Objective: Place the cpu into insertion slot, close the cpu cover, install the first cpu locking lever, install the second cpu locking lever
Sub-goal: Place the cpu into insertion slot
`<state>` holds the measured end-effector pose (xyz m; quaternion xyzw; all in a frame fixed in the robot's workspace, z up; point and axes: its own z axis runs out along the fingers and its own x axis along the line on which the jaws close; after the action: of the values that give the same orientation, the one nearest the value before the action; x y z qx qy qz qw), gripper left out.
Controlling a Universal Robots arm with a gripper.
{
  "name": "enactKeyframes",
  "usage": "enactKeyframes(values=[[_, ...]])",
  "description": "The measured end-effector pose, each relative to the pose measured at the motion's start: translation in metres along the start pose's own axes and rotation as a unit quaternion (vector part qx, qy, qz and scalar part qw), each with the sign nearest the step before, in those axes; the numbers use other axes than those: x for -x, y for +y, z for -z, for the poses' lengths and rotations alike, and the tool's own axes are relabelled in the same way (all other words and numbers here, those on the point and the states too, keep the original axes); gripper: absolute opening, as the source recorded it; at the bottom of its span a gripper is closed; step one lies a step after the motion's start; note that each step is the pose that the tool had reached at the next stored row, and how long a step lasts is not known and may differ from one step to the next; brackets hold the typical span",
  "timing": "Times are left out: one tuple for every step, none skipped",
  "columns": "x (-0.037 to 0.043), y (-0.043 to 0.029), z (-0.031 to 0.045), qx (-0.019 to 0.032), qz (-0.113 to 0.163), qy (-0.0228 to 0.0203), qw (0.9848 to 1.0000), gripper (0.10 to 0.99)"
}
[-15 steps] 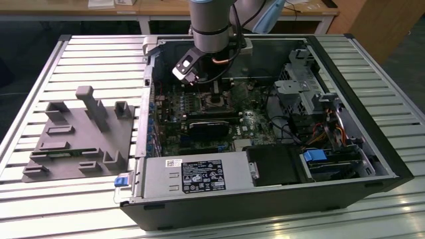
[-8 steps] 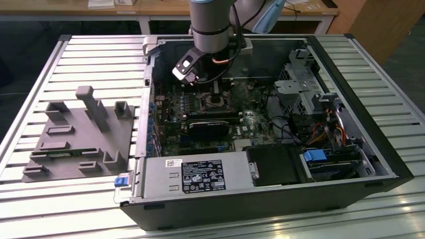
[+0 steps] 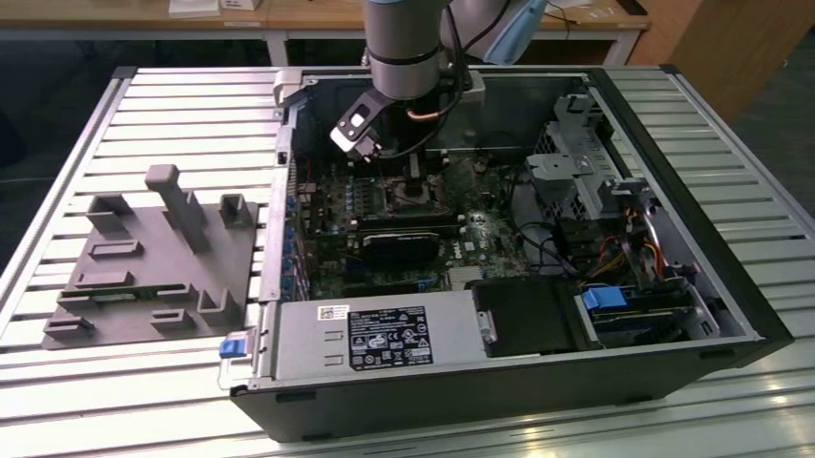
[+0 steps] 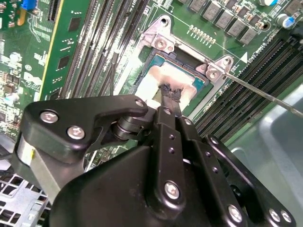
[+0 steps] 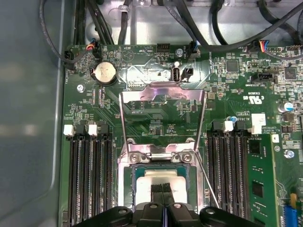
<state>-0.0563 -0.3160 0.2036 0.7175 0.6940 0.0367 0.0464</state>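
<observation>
The cpu (image 4: 151, 80) sat flat in the insertion slot (image 4: 163, 42) on the green circuit board in the second wrist view. The gripper (image 4: 169, 92) had its fingers pressed together, tips touching the chip's pale metal top. A thin locking lever (image 4: 265, 92) angled away from one corner of the socket.

In the first wrist view the cpu cover (image 5: 163, 90) stood swung open beyond the socket – not over the chip – with the board visible through its window. The closed fingertips (image 5: 157, 188) rested on the cpu, between banks of memory slots (image 5: 90, 179).

In the exterior view the arm (image 3: 407, 48) reached down into the open computer case (image 3: 510, 391), which lay on a slatted table (image 3: 191, 105) – a grey fixture (image 3: 153, 258) lay at the exterior view's left.
</observation>
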Motion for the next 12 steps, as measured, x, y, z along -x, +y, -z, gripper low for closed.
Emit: enactKeyframes(values=[[0.0000, 0.0002, 0.0020, 0.0000, 0.000, 0.0000, 1.0000, 0.102], [0.0001, 0.0006, 0.0046, 0.0000, 0.000, 0.0000, 1.0000, 0.102], [0.0001, 0.0013, 0.0107, 0.0000, 0.000, -0.0001, 1.0000, 0.102], [0.0002, 0.0017, 0.0140, 0.0000, 0.000, 0.0000, 1.0000, 0.102], [0.0002, 0.0021, 0.0176, 0.0000, 0.000, 0.0000, 1.0000, 0.102], [0.0003, 0.0026, 0.0215, 0.0000, 0.000, 0.0000, 1.0000, 0.102], [0.0003, 0.0031, 0.0260, 0.0000, 0.000, -0.0001, 1.0000, 0.102], [0.0004, 0.0036, 0.0301, 0.0000, 0.000, 0.0000, 1.0000, 0.102], [0.0004, 0.0040, 0.0341, 0.0000, 0.000, 0.0000, 1.0000, 0.102], [0.0004, 0.0045, 0.0381, 0.0000, 0.000, -0.0001, 1.0000, 0.102], [0.0005, 0.0050, 0.0420, 0.0000, 0.000, -0.0001, 1.0000, 0.102], [0.0006, 0.0054, 0.0460, 0.0000, 0.000, -0.0001, 1.0000, 0.102]])
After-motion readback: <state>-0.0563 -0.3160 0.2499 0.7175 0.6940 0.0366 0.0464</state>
